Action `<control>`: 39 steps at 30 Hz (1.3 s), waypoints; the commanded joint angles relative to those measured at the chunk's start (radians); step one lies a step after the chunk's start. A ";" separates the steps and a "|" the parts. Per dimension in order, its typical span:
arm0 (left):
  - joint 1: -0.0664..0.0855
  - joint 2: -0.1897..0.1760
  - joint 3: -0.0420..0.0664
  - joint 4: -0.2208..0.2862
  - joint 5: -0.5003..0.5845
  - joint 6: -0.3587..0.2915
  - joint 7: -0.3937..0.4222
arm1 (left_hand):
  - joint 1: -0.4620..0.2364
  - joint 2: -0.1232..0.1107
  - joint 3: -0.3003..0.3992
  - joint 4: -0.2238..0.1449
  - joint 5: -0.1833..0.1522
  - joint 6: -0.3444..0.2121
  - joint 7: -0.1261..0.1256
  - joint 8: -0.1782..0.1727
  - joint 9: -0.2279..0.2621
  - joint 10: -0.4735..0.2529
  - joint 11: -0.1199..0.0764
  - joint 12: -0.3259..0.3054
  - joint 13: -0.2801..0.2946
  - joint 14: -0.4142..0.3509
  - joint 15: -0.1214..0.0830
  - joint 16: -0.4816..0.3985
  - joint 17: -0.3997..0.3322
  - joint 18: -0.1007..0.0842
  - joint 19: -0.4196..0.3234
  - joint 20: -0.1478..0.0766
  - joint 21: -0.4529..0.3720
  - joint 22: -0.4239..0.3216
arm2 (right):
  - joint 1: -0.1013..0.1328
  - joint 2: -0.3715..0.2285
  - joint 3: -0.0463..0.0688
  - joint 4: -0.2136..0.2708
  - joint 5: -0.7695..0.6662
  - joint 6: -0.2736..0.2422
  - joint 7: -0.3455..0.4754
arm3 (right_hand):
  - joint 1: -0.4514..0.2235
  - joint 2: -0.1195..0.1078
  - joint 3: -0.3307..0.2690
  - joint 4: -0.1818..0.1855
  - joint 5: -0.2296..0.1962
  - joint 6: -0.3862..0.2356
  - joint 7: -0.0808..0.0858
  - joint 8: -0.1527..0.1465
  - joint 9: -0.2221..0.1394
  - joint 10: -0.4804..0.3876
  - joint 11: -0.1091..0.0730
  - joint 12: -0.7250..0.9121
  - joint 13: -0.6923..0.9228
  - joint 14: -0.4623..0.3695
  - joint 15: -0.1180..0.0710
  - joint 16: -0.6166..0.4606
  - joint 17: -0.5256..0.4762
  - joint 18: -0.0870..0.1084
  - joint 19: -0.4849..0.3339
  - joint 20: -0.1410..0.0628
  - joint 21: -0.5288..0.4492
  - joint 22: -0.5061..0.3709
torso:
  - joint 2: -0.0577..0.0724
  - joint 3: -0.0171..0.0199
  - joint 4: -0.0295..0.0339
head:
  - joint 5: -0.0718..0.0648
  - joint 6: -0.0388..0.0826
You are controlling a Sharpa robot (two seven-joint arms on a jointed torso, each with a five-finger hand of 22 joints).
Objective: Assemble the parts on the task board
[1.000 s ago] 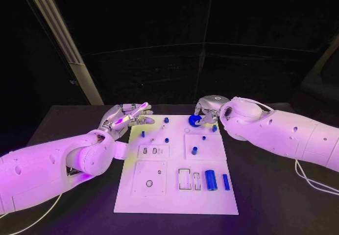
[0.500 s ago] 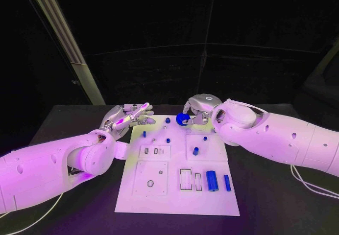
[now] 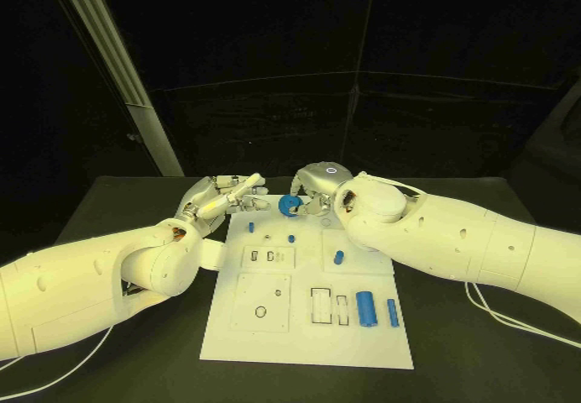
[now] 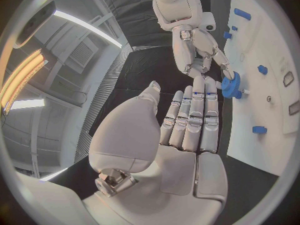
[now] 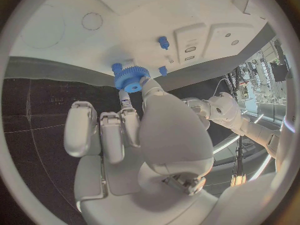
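Task board (image 3: 309, 332), one white plate, lies lengthwise on the single black table (image 3: 484, 353), its far end between the two hands. Two white arms reach in over that far end from either side. The right hand (image 3: 317, 191) hangs above the board's far edge and pinches one blue gear (image 3: 288, 206) between its thumb and fingertip; in the right wrist view the gear (image 5: 130, 78) sits at the tip of the thumb, toothed rim showing, over the board's edge. The left hand (image 3: 225, 196) is just beside the gear on the board's left side, its fingers straight, side by side and holding nothing; in the left wrist view its fingertips (image 4: 201, 85) stop close to the gear (image 4: 231, 85) without clearly touching it.

On the near right part of the board lie two blue cylinders side by side: a thick one (image 3: 364, 307) and a thinner one (image 3: 391, 312). Just left of them are two rectangular recesses (image 3: 317, 306), one wide and one narrow. One oval hole (image 3: 260, 311) is in the square panel on the near left. Further up, one short blue peg (image 3: 340, 256) lies on the right panel, and two small blue pegs (image 3: 251, 226) stand near the far end, the second (image 3: 290, 238) a little nearer. Whether other tiny pieces at the far edge are parts or holes I cannot tell.
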 commanded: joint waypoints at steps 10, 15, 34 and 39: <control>0.001 0.003 0.001 0.000 -0.005 0.009 0.008 | -0.001 0.010 -0.003 -0.004 0.002 0.000 -0.001 -0.004 0.000 -0.002 -0.004 -0.005 0.000 -0.001 0.006 -0.007 0.001 0.007 0.004 0.000 -0.004 -0.002 | -0.017 0.047 -0.001 -0.043 -0.016 0.045 0.014 | -0.006 -0.006 0.015 0.002 -0.010 0.021 -0.021 -0.009 0.003 0.004 0.003 -0.005 0.079 0.091 -0.004 0.004 0.204 -0.008 0.007 0.001 0.006 0.002 | 0.000 0.0009 -0.0018 | 0.007 -0.006; 0.002 0.004 0.001 0.001 -0.005 0.010 0.008 | -0.001 0.010 -0.003 -0.004 0.002 0.000 -0.001 -0.004 0.000 -0.002 -0.004 -0.005 0.000 -0.001 0.006 -0.007 0.001 0.007 0.004 0.000 -0.004 -0.002 | -0.018 0.056 -0.001 -0.056 -0.020 0.048 0.014 | -0.008 -0.009 0.018 0.002 -0.014 0.017 -0.019 -0.013 0.002 0.003 0.005 -0.006 0.078 0.091 -0.003 0.004 0.205 -0.008 0.007 0.002 0.006 0.003 | 0.000 0.0007 -0.0015 | 0.007 -0.007; 0.002 0.003 0.001 0.000 -0.005 0.011 0.005 | -0.001 0.010 -0.003 -0.004 0.002 0.000 -0.001 -0.004 0.000 -0.002 -0.004 -0.005 0.000 -0.001 0.006 -0.007 0.001 0.007 0.004 0.000 -0.004 -0.002 | -0.019 0.068 -0.001 -0.078 -0.019 0.106 0.016 | -0.159 -0.062 -0.041 0.053 -0.172 -0.101 0.025 -0.098 -0.007 -0.029 0.048 -0.043 0.048 0.091 0.035 0.004 0.205 -0.008 0.003 0.038 0.006 0.004 | 0.000 0.0017 -0.0021 | 0.007 -0.009; 0.002 0.003 0.001 0.000 -0.005 0.011 0.004 | -0.001 0.010 -0.003 -0.004 0.002 0.000 -0.001 -0.004 0.000 -0.002 -0.004 -0.005 0.000 -0.001 0.006 -0.007 0.001 0.007 0.004 0.000 -0.004 -0.002 | -0.019 0.067 -0.001 -0.077 -0.014 0.111 0.019 | -0.190 -0.048 -0.058 0.052 -0.148 -0.099 0.026 -0.095 -0.004 -0.030 0.049 -0.042 0.050 0.091 0.036 0.004 0.207 -0.008 0.003 0.040 0.007 0.006 | 0.000 0.0019 -0.0024 | 0.007 -0.010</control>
